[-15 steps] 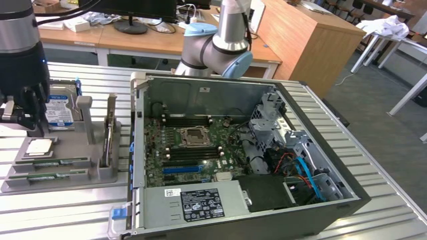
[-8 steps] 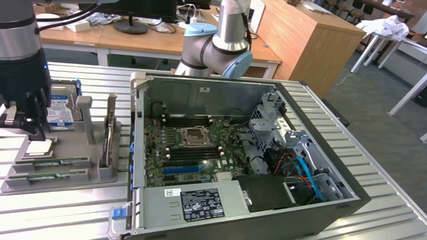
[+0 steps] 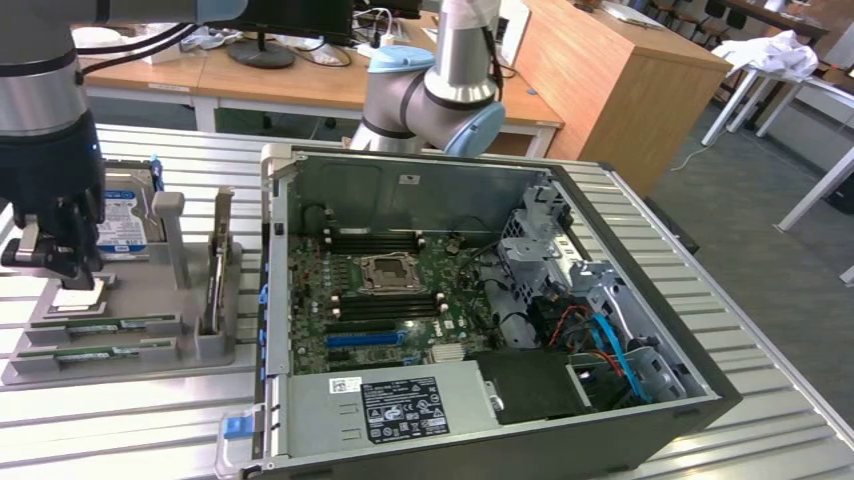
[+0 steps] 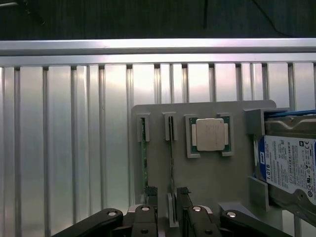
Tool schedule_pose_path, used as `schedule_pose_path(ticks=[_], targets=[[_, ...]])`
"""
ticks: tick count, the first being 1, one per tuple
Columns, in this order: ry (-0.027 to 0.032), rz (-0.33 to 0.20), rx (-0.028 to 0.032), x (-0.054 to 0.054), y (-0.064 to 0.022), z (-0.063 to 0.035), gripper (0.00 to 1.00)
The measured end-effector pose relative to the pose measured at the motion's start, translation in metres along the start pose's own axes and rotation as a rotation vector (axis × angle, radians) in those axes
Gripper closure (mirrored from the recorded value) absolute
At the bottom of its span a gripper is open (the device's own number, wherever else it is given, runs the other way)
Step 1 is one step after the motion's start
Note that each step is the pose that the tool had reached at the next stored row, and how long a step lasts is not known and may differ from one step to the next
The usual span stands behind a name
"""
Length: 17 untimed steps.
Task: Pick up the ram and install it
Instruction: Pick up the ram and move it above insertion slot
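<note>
Hangs straight down at the exterior view's near left, wrist vertical. Carries gripper (image 3: pixel 56 272) (dark, two-fingered) low, fingers (image 4: pixel 185 207) a little apart, linkage bars splayed out to either side.

HDD (image 4: pixel 291 165) & pincer (image 4: pixel 167 193) partly cut off by wrist-cam frame edge

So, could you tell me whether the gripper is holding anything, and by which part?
Nothing is held; the gripper is open, over a ram in the holder.
</note>
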<state>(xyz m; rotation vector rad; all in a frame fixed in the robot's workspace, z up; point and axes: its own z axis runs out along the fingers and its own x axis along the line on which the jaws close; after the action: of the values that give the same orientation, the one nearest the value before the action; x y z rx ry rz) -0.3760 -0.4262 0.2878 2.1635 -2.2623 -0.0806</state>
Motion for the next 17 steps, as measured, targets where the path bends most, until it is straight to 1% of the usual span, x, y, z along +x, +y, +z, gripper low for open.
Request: schedule_pose_path(ticks=[17], targets=[[0.0,0.0,0.0,0.001,-0.0009,0.021,0.7]])
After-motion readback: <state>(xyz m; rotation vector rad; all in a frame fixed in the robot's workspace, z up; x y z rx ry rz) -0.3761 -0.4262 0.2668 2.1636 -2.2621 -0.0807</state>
